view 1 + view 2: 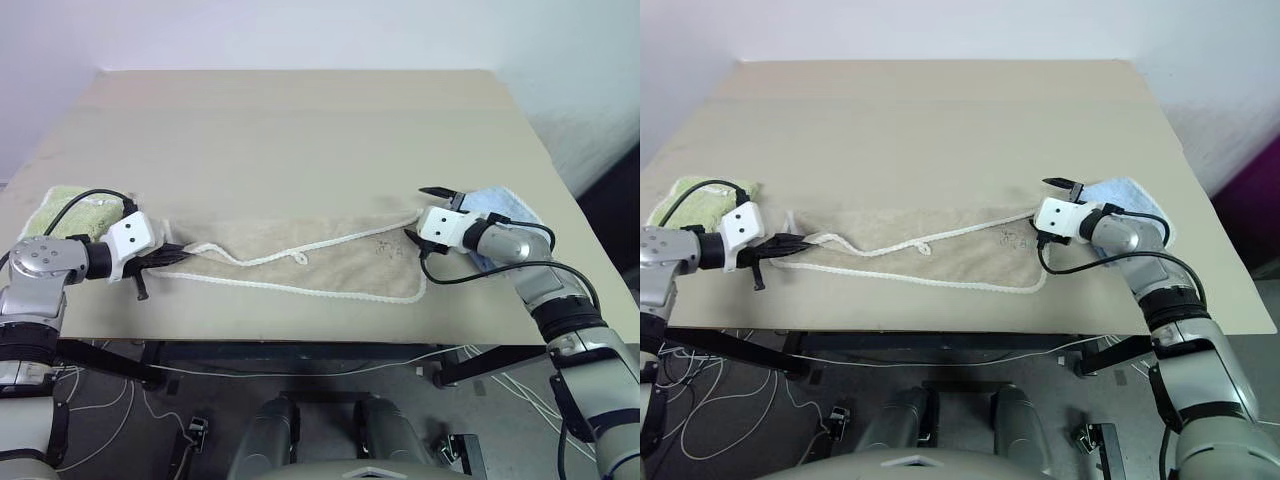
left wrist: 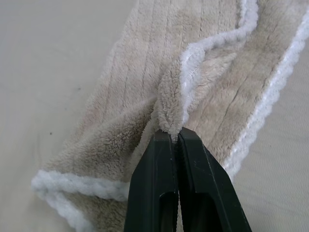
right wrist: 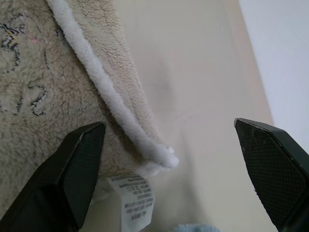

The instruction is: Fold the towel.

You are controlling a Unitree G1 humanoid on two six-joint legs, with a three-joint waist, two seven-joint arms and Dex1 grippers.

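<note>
The beige towel with its white corded edge lies in a long, rumpled strip along the table's front edge. My left gripper is at the strip's left end. The left wrist view shows its fingers shut on a pinched fold of the towel. My right gripper is at the strip's right end and stands open. In the right wrist view its fingers straddle the towel's corner and a white care label, touching neither.
The tan table stretches bare behind the towel. A light green towel lies at the left edge behind my left wrist. A light blue towel lies at the right, under my right wrist. Cables hang below the front edge.
</note>
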